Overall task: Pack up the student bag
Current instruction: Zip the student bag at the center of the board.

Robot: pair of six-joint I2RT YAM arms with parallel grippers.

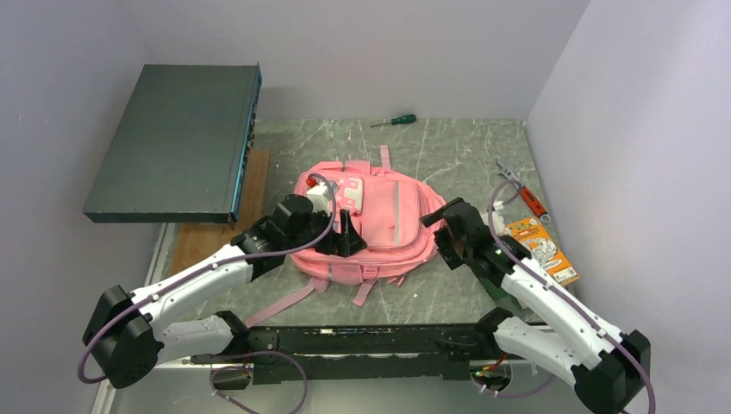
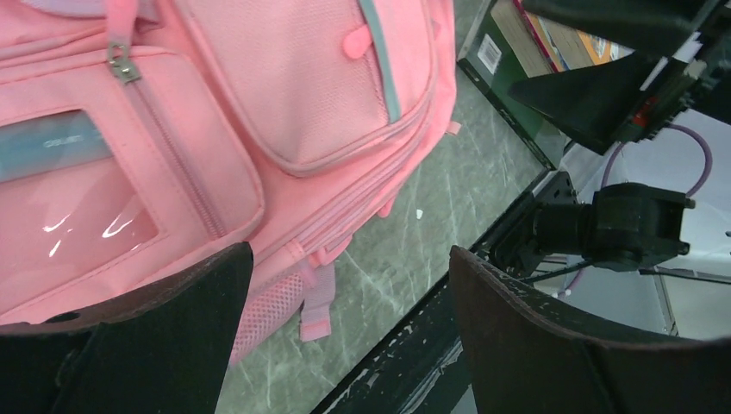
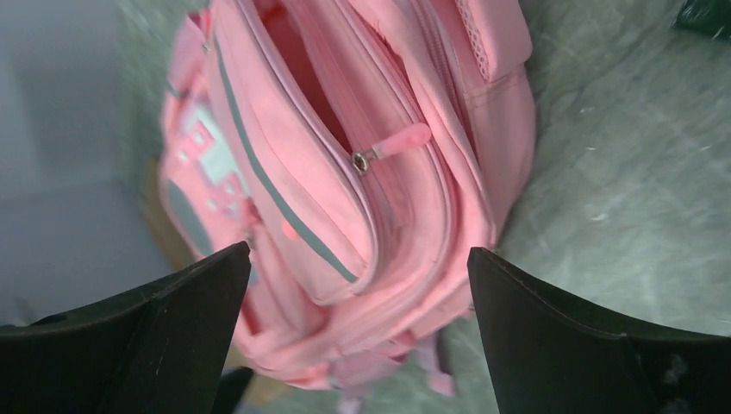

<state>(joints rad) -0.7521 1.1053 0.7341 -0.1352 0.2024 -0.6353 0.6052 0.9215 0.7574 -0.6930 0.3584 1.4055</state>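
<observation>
Grey marbled table (image 1: pixel 465 151), walled on 3 sides. The bag (image 1: pixel 379 220) lies flat mid-table, its long axis running left to right. The left gripper (image 1: pixel 345 235) hangs over the bag's left side and the right gripper (image 1: pixel 444 226) just off its right, both gaping wide and empty. The unzipped mouth (image 3: pixel 302 78) faces the right gripper, likely the nearer one.

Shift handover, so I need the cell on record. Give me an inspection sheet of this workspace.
Surface: grey marbled table, scuffed.
Job's things: student bag lies front up at centre, one zip compartment gaping.
Clutter: green-handled screwdriver at the far edge; red-handled tool and orange box at right; wooden board at left.
Grippers: left gripper and right gripper flank the bag, fingers wide apart, holding nothing.
Cables: purple cables run along both arms.
Surroundings: plain walls; dark flat case at far left.
</observation>
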